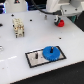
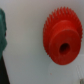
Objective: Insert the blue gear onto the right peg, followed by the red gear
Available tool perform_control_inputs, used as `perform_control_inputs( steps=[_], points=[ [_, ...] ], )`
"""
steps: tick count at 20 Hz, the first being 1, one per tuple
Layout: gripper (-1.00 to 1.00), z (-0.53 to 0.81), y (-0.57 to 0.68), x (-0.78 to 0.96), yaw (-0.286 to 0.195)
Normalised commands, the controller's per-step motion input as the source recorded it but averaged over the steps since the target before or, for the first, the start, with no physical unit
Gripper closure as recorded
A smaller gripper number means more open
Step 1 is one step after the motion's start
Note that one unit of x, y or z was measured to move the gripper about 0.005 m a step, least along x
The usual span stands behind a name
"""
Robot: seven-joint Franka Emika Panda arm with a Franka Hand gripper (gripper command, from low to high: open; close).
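The blue gear (image 1: 50,52) lies flat on the right part of the black-framed pale plate (image 1: 33,59), near the table's front. The right peg shows through the gear's centre hole. The red gear (image 1: 60,22) lies on the white table at the back right. My gripper (image 1: 59,17) hangs just over it, and its dark fingers end close above the gear. In the wrist view the red gear (image 2: 63,39) lies in the picture's right half, teeth and centre hole showing. One dark finger (image 2: 2,35) stands at the picture's edge, well apart from the gear, so the gripper looks open.
A pale blocky fixture (image 1: 18,28) stands on the table at the exterior view's left. The white table (image 1: 20,47) carries small dark dots. A thin pin (image 1: 36,54) rises from the plate's left part.
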Motion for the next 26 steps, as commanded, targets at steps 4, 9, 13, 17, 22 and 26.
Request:
perform_control_inputs(
  steps=[4,9,13,17,22,26],
  points=[
    [-1.00,-0.06,-0.10,-0.34,0.000],
    [-1.00,0.00,-0.23,-0.35,0.000],
    [1.00,-0.03,-0.06,-0.16,0.000],
    [1.00,-0.08,-0.09,-0.21,0.000],
    [1.00,-0.03,-0.05,-0.11,0.000],
    [1.00,0.20,0.01,-0.03,0.000]
  ],
)
